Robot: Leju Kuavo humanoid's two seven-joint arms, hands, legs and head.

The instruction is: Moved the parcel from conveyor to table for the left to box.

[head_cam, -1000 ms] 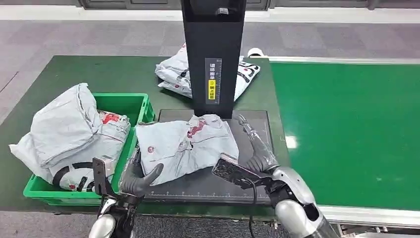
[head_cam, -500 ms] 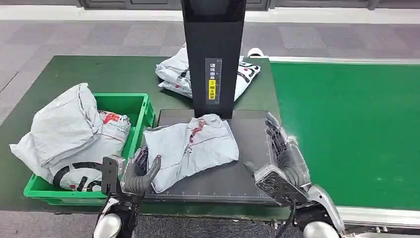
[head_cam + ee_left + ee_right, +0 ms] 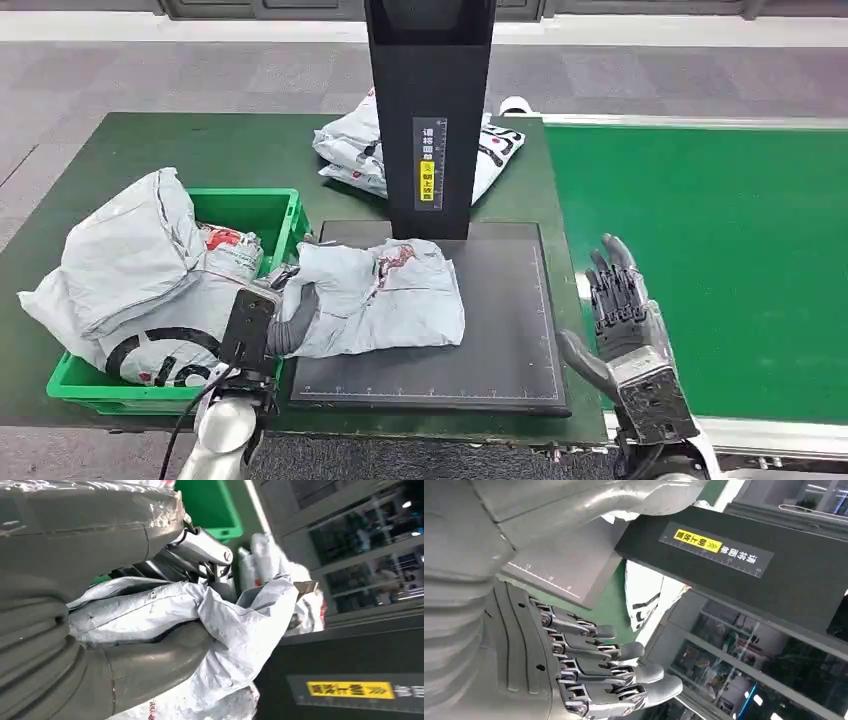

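A crumpled grey parcel (image 3: 385, 295) with red print lies on the black scale plate (image 3: 500, 330), its left end hanging toward the green box (image 3: 270, 215). My left hand (image 3: 285, 320) grips that left end; in the left wrist view the thumb (image 3: 160, 655) presses under the grey plastic (image 3: 240, 630) and the fingers close over it. My right hand (image 3: 625, 315) is open, fingers straight and spread (image 3: 624, 672), raised over the seam between the table and the green conveyor (image 3: 720, 250), well right of the parcel.
The green box holds several large grey parcels (image 3: 140, 270) piled above its rim. A black scanner post (image 3: 430, 110) stands behind the plate, with another grey parcel (image 3: 350, 150) behind it on the green table (image 3: 200, 150).
My right hand drew back right to the conveyor edge, fingers spread. My left hand closed on the parcel's left end and slid it left toward the box.
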